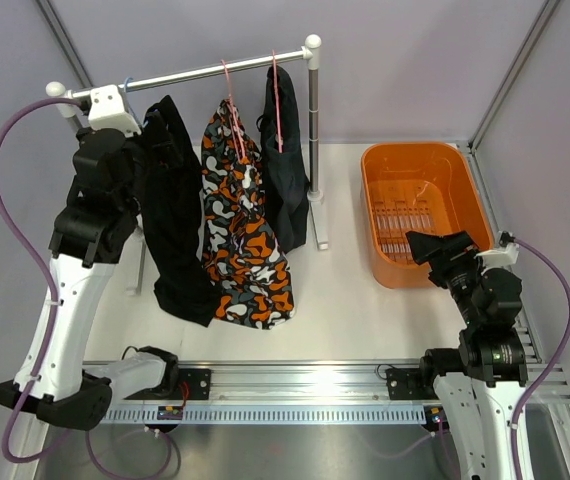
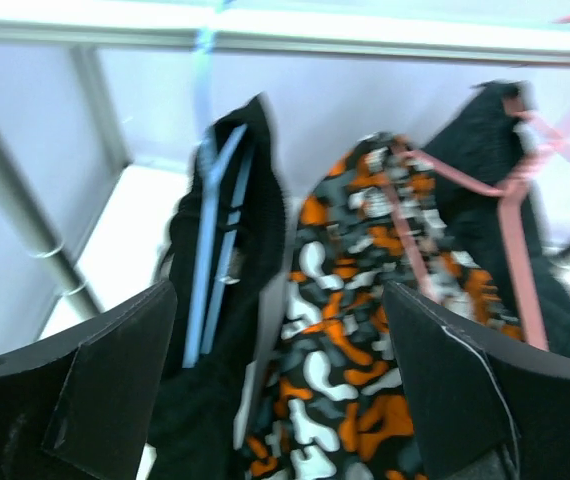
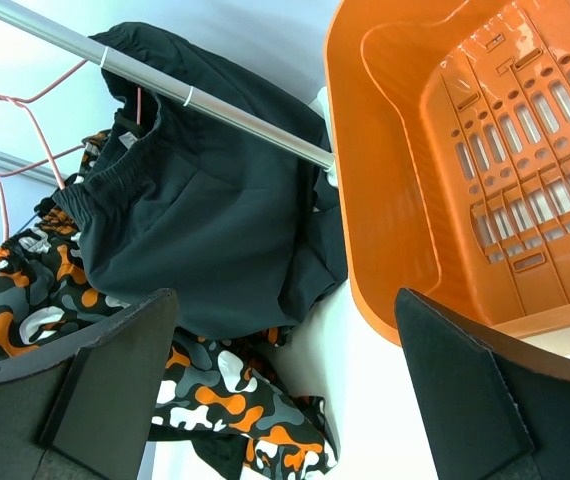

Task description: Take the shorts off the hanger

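Note:
Three pairs of shorts hang from the metal rail (image 1: 205, 72). A black pair (image 1: 177, 220) is on a blue hanger (image 2: 215, 220) at the left. The camouflage pair (image 1: 243, 240) hangs in the middle and another black pair (image 1: 287, 170) at the right, both on pink hangers (image 1: 230, 100). My left gripper (image 2: 277, 290) is open and empty, raised beside the left black pair (image 2: 245, 250), facing it and the camouflage pair (image 2: 365, 320). My right gripper (image 1: 425, 245) is open and empty, low by the orange basket, apart from the shorts; its view shows the right black pair (image 3: 215, 220).
An orange slotted basket (image 1: 375, 200) stands at the right and also shows in the right wrist view (image 3: 385, 150). The rack's upright post (image 1: 315, 140) stands between the shorts and the basket, with its other post (image 2: 25, 230) at the left. Purple cables loop beside both arms.

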You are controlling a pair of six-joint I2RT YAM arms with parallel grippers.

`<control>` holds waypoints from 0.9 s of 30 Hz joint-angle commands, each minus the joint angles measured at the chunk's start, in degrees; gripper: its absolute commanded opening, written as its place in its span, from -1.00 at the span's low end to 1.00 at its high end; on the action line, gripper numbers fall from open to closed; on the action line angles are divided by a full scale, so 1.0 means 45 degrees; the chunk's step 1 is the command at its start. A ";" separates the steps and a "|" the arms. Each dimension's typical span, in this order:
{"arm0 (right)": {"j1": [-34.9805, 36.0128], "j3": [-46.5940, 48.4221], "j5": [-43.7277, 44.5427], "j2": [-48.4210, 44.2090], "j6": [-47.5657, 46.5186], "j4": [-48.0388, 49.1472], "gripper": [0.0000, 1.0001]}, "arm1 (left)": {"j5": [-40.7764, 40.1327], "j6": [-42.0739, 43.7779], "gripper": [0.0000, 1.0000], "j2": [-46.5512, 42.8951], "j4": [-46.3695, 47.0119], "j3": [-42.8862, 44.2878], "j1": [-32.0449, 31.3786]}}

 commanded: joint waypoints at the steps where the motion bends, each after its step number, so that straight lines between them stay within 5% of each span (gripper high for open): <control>1: -0.0060 0.0262 -0.0374 0.0127 -0.0156 0.0368 0.99 | 0.0722 -0.0275 0.74 0.0249 -0.0444 0.0390 0.0929; 11: -0.0060 0.0125 -0.0705 0.0381 -0.0098 0.0661 0.99 | 0.2482 -0.0763 0.50 0.0971 0.1138 -0.0589 0.2533; 27: -0.0060 0.1101 -0.0589 0.0694 -0.0800 -0.0080 0.99 | 0.1272 -0.0959 0.26 0.2553 0.3288 -0.0472 0.2807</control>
